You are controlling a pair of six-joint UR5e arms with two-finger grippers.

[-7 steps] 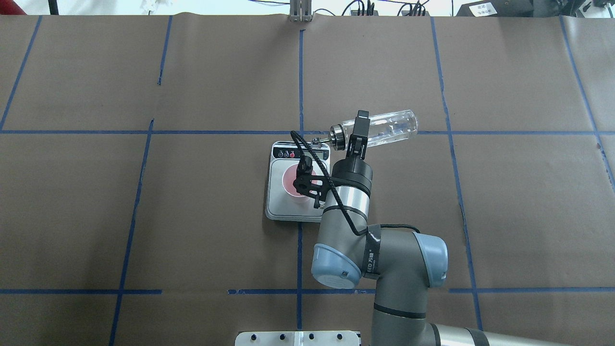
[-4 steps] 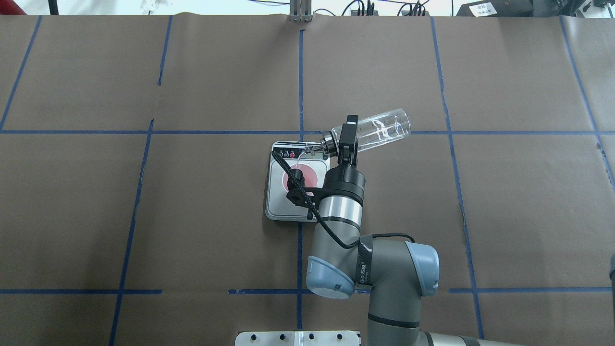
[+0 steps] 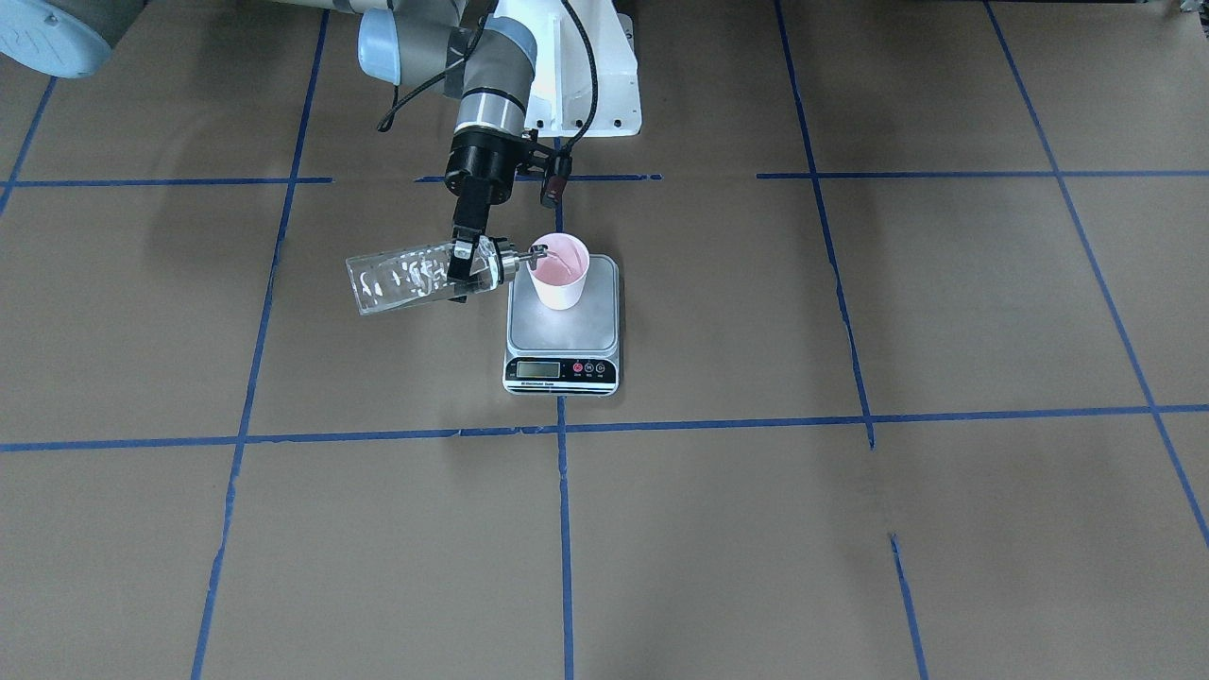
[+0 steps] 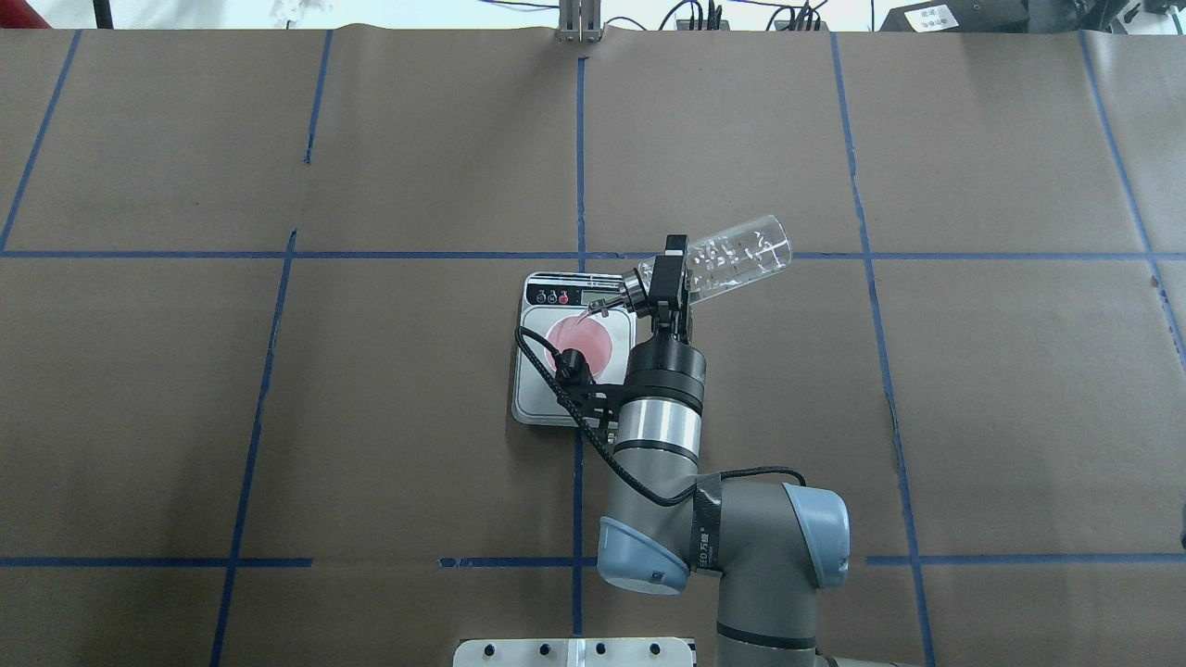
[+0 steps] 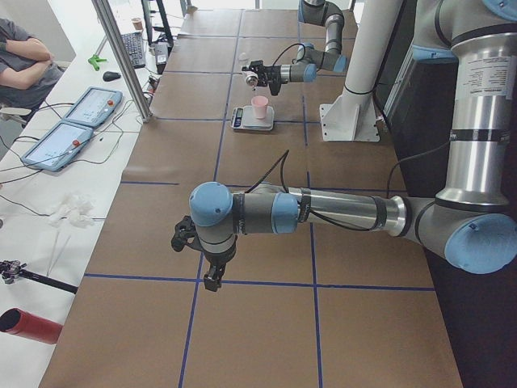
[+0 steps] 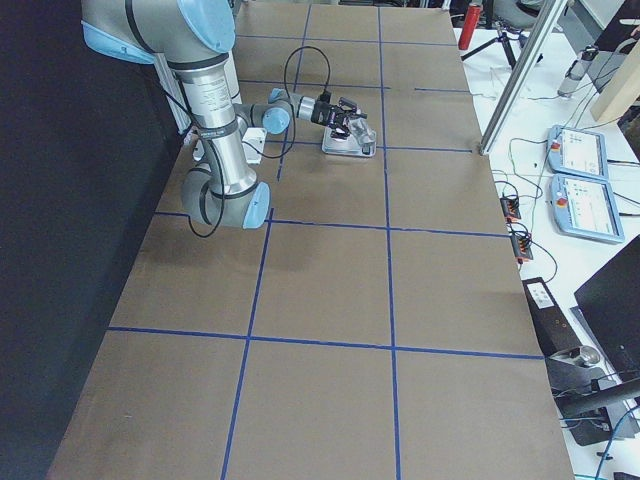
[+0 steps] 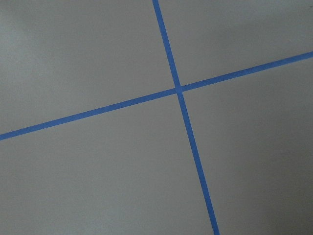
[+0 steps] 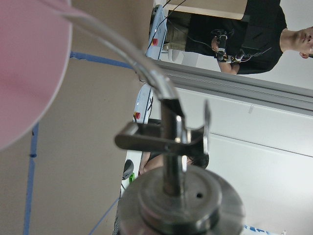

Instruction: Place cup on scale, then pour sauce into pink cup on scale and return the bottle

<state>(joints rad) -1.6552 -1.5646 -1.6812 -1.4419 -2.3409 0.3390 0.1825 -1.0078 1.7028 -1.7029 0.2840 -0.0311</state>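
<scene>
Pinching the bottle [image 3: 401,279] near its neck, the right end effector [image 3: 462,267] holds it almost level; the spout [image 3: 536,251] points leftward over the cup [image 3: 559,276].

Brown paper-covered table [image 4: 371,417] w/ blue tape grid [image 4: 581,139]

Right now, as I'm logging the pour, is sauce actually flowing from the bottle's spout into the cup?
Yes, a clear stream arcs from the spout into the pink cup.
</scene>
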